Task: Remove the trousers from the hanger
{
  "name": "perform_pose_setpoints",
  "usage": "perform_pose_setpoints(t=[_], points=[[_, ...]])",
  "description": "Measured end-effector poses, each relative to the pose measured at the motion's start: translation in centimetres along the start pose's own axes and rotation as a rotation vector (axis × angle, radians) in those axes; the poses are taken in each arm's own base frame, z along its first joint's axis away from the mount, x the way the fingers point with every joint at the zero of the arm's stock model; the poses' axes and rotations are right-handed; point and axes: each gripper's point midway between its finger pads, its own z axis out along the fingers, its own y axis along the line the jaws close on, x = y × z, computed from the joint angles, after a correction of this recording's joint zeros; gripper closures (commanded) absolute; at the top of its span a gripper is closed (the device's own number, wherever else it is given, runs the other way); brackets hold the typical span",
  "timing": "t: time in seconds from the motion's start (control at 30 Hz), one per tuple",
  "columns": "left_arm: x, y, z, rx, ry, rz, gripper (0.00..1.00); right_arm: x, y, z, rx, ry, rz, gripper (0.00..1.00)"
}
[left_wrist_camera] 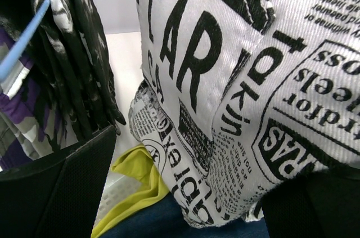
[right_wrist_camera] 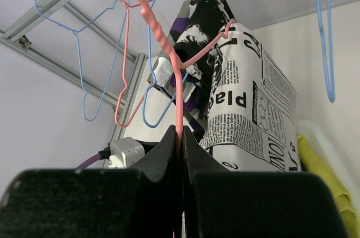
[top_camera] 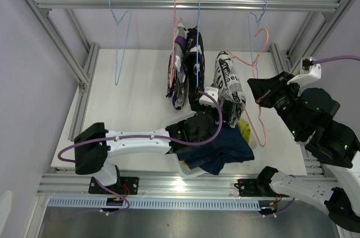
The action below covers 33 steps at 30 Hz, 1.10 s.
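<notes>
The right end effector [right_wrist_camera: 181,134] is pinched shut on the wire of a pink hanger [right_wrist_camera: 179,108], from which the grey-white newsprint trousers [right_wrist_camera: 253,103] hang. The left end effector [left_wrist_camera: 188,176], its fingers spread wide, sits on either side of that pair's lower end. Navy trousers [top_camera: 222,156] and yellow trousers [top_camera: 246,130] lie in a white tub.

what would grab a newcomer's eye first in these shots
The newspaper-print trousers hang mid-scene on a pink hanger whose wire the right pincer pinches shut. The left pincer gapes open around their lower part, just above a heap of navy trousers and yellow trousers in a white tub.
</notes>
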Motion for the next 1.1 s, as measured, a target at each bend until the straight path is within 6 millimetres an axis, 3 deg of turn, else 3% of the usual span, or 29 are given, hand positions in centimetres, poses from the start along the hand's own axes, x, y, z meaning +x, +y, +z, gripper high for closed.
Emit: perform_pose_setpoints(t=[0.73,0.87,1.1], points=[[-2.2,2.7,-1.1,-0.046,-0.033,0.045,0.01,1.7,-1.7,0.0,0.028,0.008,-0.005,1.00],[-1.9,2.1,-0.9,-0.036,-0.020,0.012,0.01,1.8,-1.6,0.1,0.022,0.011,-0.001,1.00],[-1.2,-1.6,-0.1,0.010,-0.010,-0.010,0.01,1.9,-1.4,0.2,0.014,0.014,0.000,1.00]])
